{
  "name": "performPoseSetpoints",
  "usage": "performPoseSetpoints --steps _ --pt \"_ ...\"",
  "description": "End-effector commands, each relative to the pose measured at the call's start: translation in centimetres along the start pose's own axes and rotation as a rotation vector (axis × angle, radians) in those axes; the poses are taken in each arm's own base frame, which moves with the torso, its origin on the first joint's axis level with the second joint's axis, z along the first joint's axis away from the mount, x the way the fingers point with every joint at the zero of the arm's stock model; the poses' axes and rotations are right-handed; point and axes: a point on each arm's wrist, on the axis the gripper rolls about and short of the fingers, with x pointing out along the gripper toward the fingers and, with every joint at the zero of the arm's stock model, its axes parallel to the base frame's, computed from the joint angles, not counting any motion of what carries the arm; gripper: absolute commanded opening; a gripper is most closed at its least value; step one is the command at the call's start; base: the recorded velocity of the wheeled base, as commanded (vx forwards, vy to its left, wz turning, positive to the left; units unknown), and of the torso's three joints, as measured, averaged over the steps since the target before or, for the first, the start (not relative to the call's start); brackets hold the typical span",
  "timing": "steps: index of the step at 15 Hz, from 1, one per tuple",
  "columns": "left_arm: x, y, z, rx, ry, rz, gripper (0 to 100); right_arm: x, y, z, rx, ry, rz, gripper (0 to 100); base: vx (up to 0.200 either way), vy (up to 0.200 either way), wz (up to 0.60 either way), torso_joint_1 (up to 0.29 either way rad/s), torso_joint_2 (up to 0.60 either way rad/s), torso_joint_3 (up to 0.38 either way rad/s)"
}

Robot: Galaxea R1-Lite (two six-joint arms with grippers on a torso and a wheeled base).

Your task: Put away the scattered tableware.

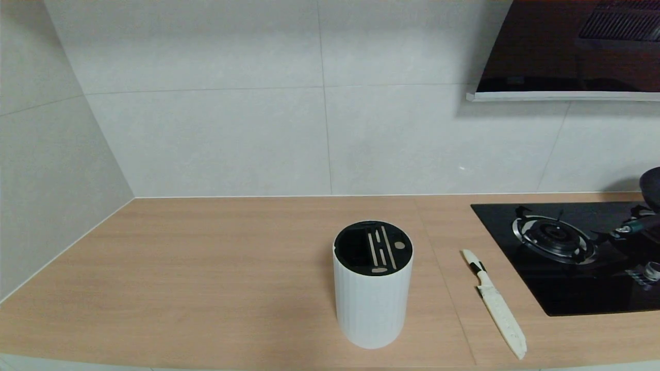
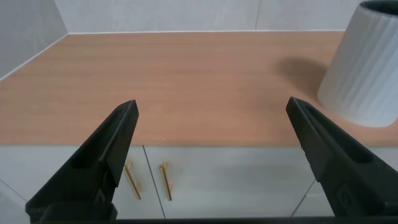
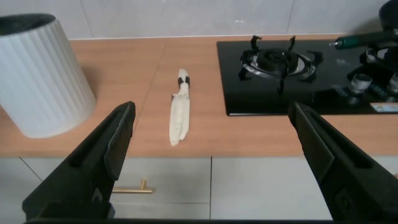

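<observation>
1. Knife (image 1: 494,301) lies flat on the countertop (image 1: 206,268) between white holder (image 1: 372,288) and hob (image 1: 567,268) — blade tip near the front edge.
2. Left gripper (image 2: 211,107) and right gripper (image 3: 212,109) are spread wide — out past that edge.

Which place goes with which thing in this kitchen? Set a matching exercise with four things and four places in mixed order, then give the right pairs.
Things:
1. white ribbed cylindrical knife block
2. white speckled knife
3. black glass gas hob
4. dark glossy range hood

Places:
A. mounted on the tiled wall
B. upright on the wooden counter
C. lying flat between block and hob
D. set into the counter's right end

Pairs: 1-B, 2-C, 3-D, 4-A
</observation>
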Motion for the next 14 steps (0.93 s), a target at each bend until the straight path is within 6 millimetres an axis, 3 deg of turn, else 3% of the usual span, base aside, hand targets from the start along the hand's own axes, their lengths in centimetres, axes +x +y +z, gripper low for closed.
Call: performPoseSetpoints --steps 1,10,12,14 --pt "0.0 0.0 0.0 0.0 0.001 0.0 100 0.0 0.0 0.0 0.0 0.002 0.0 100 0.0 0.0 0.0 0.041 -0.1 -0.056" --pt "0.0 0.0 0.0 0.0 0.001 0.0 100 0.0 0.0 0.0 -0.022 -0.002 0.002 100 0.0 0.0 0.0 0.003 -0.01 -0.004" --pt "0.0 0.0 0.0 0.001 -0.001 0.0 100 -0.8 0.1 4.7 0.003 -0.086 0.058 100 0.0 0.0 0.0 0.0 0.0 0.0" --pt "0.0 0.0 0.0 0.001 0.001 0.0 100 0.1 0.1 6.7 0.001 -0.025 0.07 100 0.0 0.0 0.0 0.0 0.0 0.0"
